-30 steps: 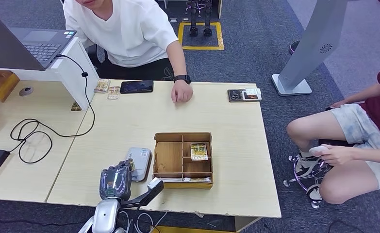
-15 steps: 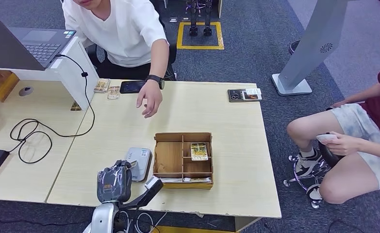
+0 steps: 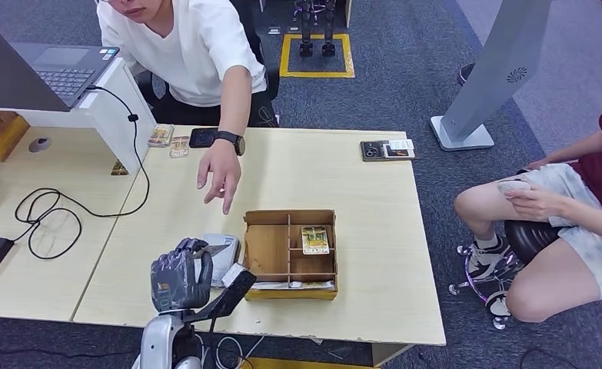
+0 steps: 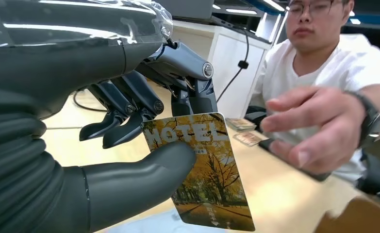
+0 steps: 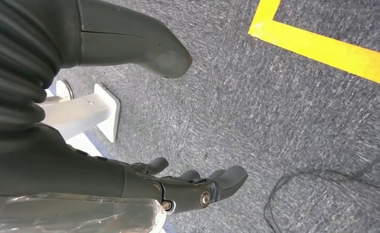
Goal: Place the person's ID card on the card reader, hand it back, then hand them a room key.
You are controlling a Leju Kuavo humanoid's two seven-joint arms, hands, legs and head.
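On wooden table (image 3: 359, 200), card reader (image 3: 222, 257), grey carpet (image 3: 405, 100)

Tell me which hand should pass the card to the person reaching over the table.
Left. The left hand already pinches the HOTEL card above the table, and the person's hand is reaching toward it. The right hand hangs over the carpet, holding nothing, away from the table.

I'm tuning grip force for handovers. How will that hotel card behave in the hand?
The hotel card probably stays stiff: it juts flat and unbent past the left hand. Its glossy printed face looks slippery, so it might slide when the person's hand pulls. Thin, likely light.
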